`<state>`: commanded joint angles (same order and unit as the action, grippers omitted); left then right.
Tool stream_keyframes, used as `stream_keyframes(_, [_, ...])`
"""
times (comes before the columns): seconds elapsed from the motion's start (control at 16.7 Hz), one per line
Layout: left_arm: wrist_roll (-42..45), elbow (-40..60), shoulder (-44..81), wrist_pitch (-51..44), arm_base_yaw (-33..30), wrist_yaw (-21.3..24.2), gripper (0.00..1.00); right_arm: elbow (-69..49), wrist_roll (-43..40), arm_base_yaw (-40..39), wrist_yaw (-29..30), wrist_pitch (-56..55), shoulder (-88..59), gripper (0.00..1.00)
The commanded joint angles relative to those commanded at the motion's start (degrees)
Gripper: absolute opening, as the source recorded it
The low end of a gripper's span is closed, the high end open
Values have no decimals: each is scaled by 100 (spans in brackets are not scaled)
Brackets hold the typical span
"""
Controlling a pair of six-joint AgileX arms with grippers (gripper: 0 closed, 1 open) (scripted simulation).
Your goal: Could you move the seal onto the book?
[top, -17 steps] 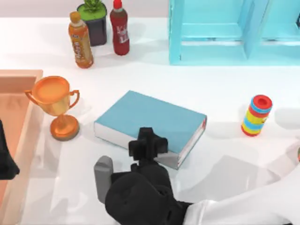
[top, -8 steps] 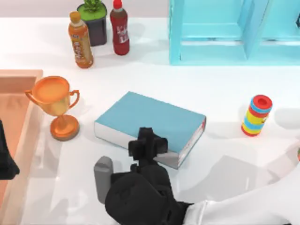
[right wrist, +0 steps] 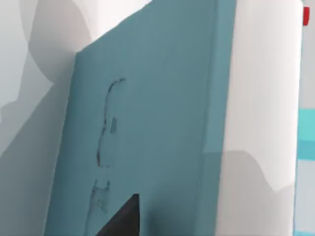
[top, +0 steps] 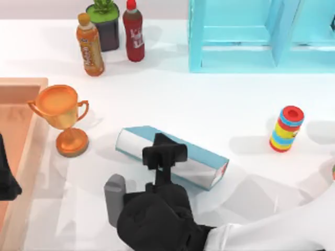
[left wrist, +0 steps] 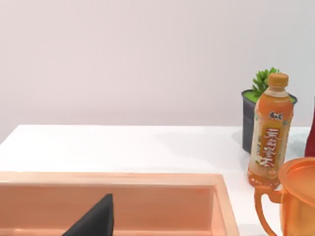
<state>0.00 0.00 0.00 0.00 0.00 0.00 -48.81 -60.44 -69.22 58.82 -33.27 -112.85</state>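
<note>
The book (top: 198, 163) is tipped up at the table's middle, its white page edges turned toward the camera and a thin strip of teal cover along its far side. In the right wrist view the teal cover of the book (right wrist: 157, 123) rises steeply close in front, with the white pages beside it. My right gripper (top: 164, 154) is against the book's near side, its black arm reaching in from the front. The seal is hidden. My left gripper (top: 5, 180) is parked at the left edge over the wooden tray.
A gold trophy (top: 62, 117) stands left of the book. An orange bottle (top: 90, 44), a red bottle (top: 133, 31) and a potted plant (top: 104, 21) stand at the back left. A light-blue shelf (top: 251, 36), a striped ring stack (top: 286, 128) and a wooden tray (top: 21, 89) are also there.
The book has gone from lying flat to tipped up, page edges now facing up. The right gripper has shifted slightly farther in. The left arm has not moved.
</note>
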Motion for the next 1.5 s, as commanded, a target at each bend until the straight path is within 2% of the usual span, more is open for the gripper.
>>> stream_keyframes(0.72, [0, 0, 0, 0, 0, 0, 100, 168, 203, 1, 42, 258, 140, 100])
stream_keyframes(1.14, [0, 0, 0, 0, 0, 0, 100, 1023, 1532, -432, 285, 2020, 703, 100])
stream_keyframes(1.5, [0, 0, 0, 0, 0, 0, 100, 1175, 3037, -1565, 651, 4030, 769, 100])
